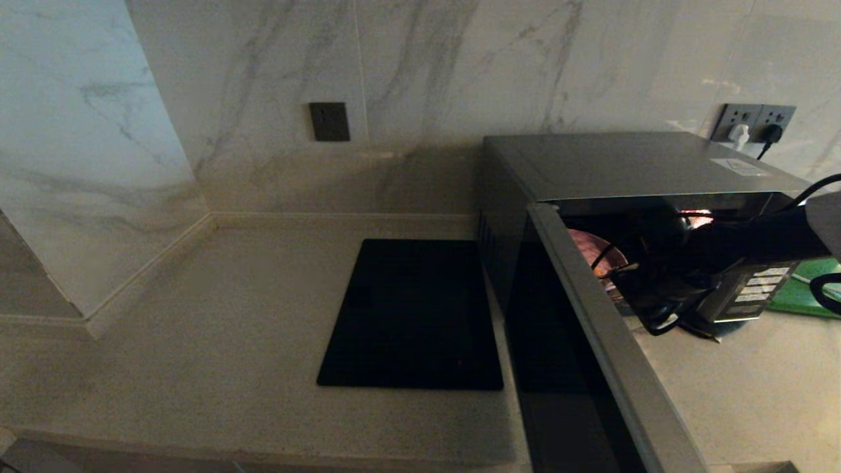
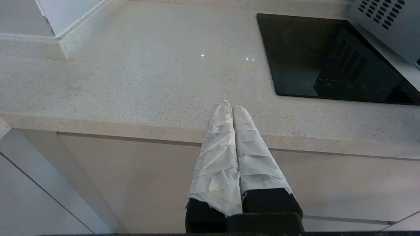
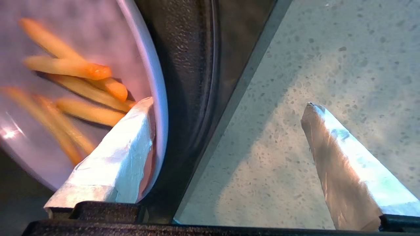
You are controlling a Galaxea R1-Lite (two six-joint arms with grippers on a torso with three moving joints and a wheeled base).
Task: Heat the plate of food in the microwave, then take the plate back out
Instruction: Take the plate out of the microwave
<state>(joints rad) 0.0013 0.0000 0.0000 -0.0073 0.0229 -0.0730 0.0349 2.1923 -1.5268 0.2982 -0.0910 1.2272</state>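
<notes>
The plate of food (image 3: 98, 98) sat inside the open microwave (image 1: 624, 164), right of the black slab (image 1: 414, 315). The right gripper (image 3: 226, 108), spread wide, hovered at its rim. It looked light, stiff and slippery; I would pinch the near rim.

Head cam sits up high, looking forward and down over the pale countertop (image 1: 217, 315) toward the marble wall — black slab (image 1: 412, 315) dead centre, microwave (image 1: 631, 164) off at 3 o'clock with its door swung toward the lens. Left wrist cam hangs low just off the counter's front edge (image 2: 131, 126), aimed across it; it shares that same black slab (image 2: 328, 59) and the microwave's vented side (image 2: 387, 23) with the head view. Right wrist cam is super close at the oven mouth — plate of fries (image 3: 82, 85) at 9 o'clock, speckled counter (image 3: 344, 59) at 3 o'clock.
</notes>
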